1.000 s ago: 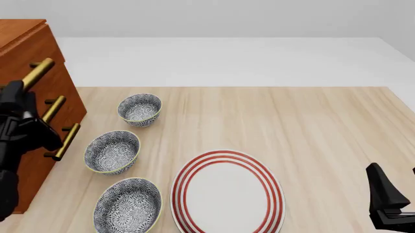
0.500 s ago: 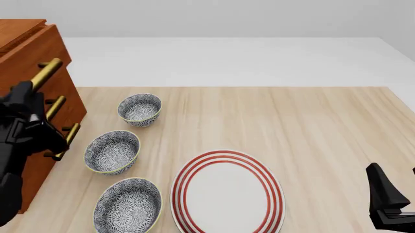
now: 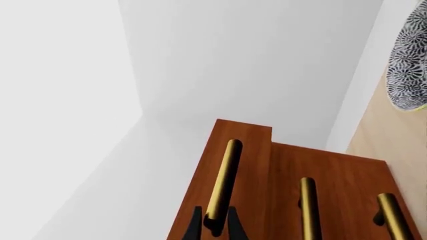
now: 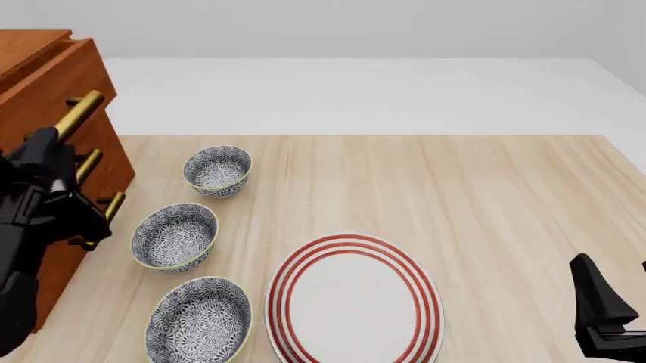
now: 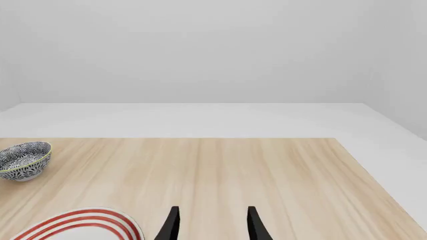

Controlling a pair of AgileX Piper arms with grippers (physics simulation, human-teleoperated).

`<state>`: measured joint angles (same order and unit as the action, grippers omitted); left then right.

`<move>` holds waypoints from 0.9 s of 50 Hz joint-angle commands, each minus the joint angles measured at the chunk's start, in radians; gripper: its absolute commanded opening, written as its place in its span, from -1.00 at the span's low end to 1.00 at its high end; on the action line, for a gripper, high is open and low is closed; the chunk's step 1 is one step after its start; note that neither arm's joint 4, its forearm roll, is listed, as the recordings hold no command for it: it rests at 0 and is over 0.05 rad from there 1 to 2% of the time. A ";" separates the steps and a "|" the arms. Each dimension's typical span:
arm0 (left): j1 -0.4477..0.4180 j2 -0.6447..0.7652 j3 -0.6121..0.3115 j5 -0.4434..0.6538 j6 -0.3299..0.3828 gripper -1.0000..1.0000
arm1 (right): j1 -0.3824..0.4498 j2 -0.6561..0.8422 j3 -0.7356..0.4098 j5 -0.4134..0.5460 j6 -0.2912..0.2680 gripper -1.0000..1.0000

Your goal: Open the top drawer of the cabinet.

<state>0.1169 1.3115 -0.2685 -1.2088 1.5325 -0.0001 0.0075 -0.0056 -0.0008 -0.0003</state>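
Since 1 s ago the top drawer (image 4: pixel 60 72) has slid a bit further out of the cabinet (image 4: pixel 41 249) at the far left of the front view, and its brass handle (image 4: pixel 76 113) sits more to the right. The left end effector (image 3: pixel 213 225) has travelled with it. In the left wrist view its two black fingers straddle the near end of that handle, clenched on the bar. The drawer front now stands proud of the two lower fronts, w/ a visible step between them.

Right end effector (image 5: pixel 211 222) is at lower right of the front view, fingers parted, holding nothing, well apart from the cabinet.

Judgement: mid-pull, drawer partly open, more travel prob. needed. To do it well:
- keep the pull straight along the drawer's slide axis, no sideways drift, else the box could bind
- grip is near the handle's end, not centre, so watch for the bar slipping out or the drawer racking
- keep the wrist level w/ the bar
- go steady, no jerks.

Three patterned bowls (image 4: pixel 175 236) and a red-ringed plate (image 4: pixel 353 299) on the tabletop (image 4: pixel 485 197) lie near the pull path; the nearest bowl is just beside the arm.
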 commanded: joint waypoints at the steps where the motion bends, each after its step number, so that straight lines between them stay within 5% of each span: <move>1: 0.003 -0.028 0.032 -0.011 0.010 -1.00 | 0.000 0.000 0.000 0.000 0.000 1.00; 45: -0.044 -0.056 0.044 -0.011 0.021 -1.00 | 0.000 0.000 0.000 0.000 0.000 1.00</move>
<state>0.0720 1.2846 -0.2492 -1.2004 1.5445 -0.0001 0.0075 -0.0056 -0.0008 -0.0003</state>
